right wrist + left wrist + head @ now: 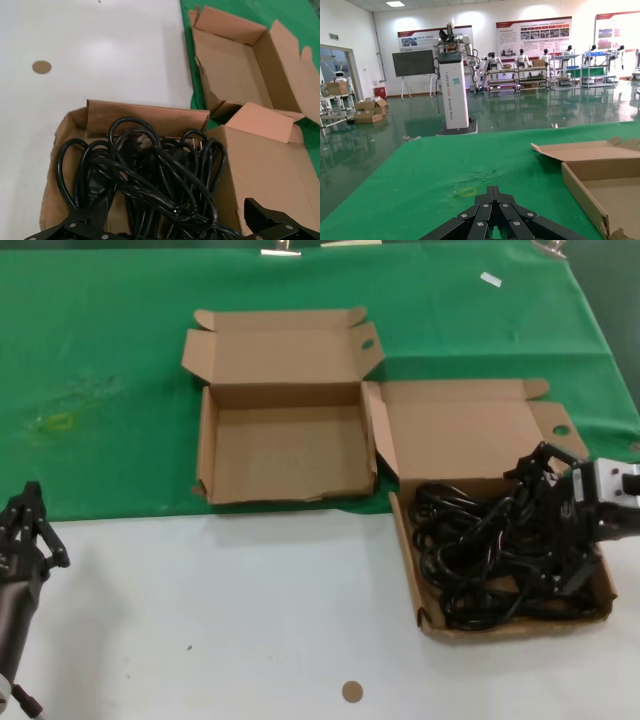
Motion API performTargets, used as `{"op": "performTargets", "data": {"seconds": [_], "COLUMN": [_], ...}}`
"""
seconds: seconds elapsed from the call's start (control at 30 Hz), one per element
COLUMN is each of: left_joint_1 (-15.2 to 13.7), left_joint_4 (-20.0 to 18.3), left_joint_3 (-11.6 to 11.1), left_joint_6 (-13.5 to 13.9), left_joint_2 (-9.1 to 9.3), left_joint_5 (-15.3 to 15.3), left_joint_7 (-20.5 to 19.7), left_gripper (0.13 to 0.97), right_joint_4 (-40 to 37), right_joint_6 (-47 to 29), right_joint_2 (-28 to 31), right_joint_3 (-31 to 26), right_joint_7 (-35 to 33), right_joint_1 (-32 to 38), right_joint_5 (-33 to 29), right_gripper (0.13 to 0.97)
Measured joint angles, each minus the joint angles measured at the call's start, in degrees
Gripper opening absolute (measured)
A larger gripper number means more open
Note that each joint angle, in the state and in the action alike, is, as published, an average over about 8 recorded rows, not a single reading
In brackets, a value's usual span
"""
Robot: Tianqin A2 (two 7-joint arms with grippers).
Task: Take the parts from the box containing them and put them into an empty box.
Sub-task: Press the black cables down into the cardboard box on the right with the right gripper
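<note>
From my head camera I see 2 cardboard boxes on the table, which is green cloth (pixel 120 360) on the far half and bare white (pixel 230 620) on the near half. The empty box (pixel 285 455) sits square in the middle on the cloth, lid folded back, nothing inside it. The cord box (pixel 600 605) lies skewed to the right of it, touching its near right corner, and most of it rests on the white part. The black cords (pixel 480 560) fill its tray in 1 tangled heap. My right gripper (pixel 562 540) is low over the right side of that heap, and from here I cannot tell how wide its fingers are spread. My left gripper (pixel 25 530) waits at the near left edge, well apart from both boxes. In my left wrist camera, my left gripper's fingers (pixel 492 217) meet at their tips with nothing between them, pointed across the cloth, with a corner of the empty box (pixel 592 175) to 1 side. In my right wrist camera, my right gripper's 2 fingers (pixel 272 222) stand wide apart on either side of the cords (pixel 150 175), holding nothing, and the empty box (pixel 235 65) lies beyond.
</note>
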Motion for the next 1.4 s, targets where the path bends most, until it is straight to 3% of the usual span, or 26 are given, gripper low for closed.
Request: {"op": "performTargets", "data": {"seconds": [0.37, 0.67, 0.97, 1.23, 1.4], "left_joint_1": [0.0, 0.0, 0.0, 0.0, 0.0], "left_joint_4": [0.0, 0.0, 0.0, 0.0, 0.0], "left_joint_3": [0.0, 0.0, 0.0, 0.0, 0.0], "left_joint_6": [0.0, 0.0, 0.0, 0.0, 0.0], "left_joint_2": [0.00, 0.00, 0.00, 0.00, 0.00], "left_joint_5": [0.0, 0.0, 0.0, 0.0, 0.0], "left_joint_7": [0.0, 0.0, 0.0, 0.0, 0.0], "left_gripper": [0.144, 0.144, 0.144, 0.144, 0.144], "right_joint_4": [-5.0, -8.0, -9.6, -10.0, -9.7], "right_joint_6": [-1.4, -1.8, -1.8, -1.8, -2.1], "right_joint_2": [-3.7, -5.4, -6.2, -6.5, -6.4], "right_joint_3": [-1.9, -2.5, -2.6, -2.4, -2.4], "right_joint_7": [-2.6, -4.0, -4.6, -4.5, -4.1], "right_joint_1": [3.4, 5.2, 6.0, 6.4, 6.6], "right_joint_5": [-4.1, -6.2, -7.4, -8.0, -8.4], "right_gripper": [0.949, 0.864, 0.707, 0.486, 0.463]}}
